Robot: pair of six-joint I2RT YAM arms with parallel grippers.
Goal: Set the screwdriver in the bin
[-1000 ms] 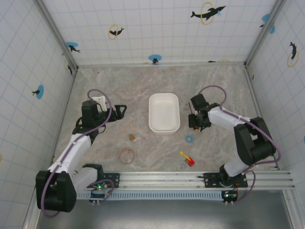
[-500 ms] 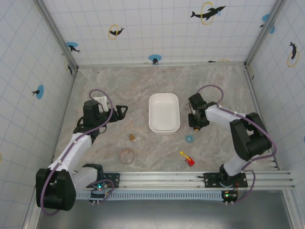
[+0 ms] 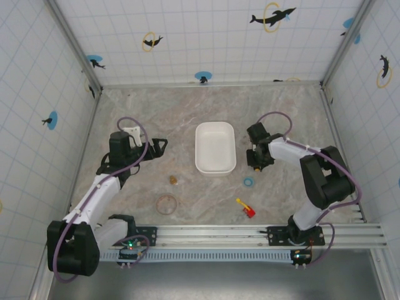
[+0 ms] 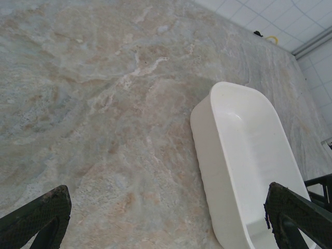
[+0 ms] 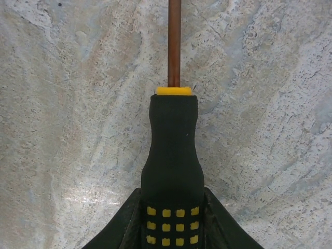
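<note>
The white bin lies on the marble table, its long side running away toward the tiled wall. The left gripper is spread wide, one dark fingertip well left of the bin and the other in front of its near end.

Black-and-yellow screwdriver sits right of white bin.

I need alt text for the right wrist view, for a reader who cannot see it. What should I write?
The right tool grips the screwdriver by its black handle with yellow squares, one dark finger on each side. The thin brown shaft runs up to the top edge of the picture, over the marbled table.
</note>
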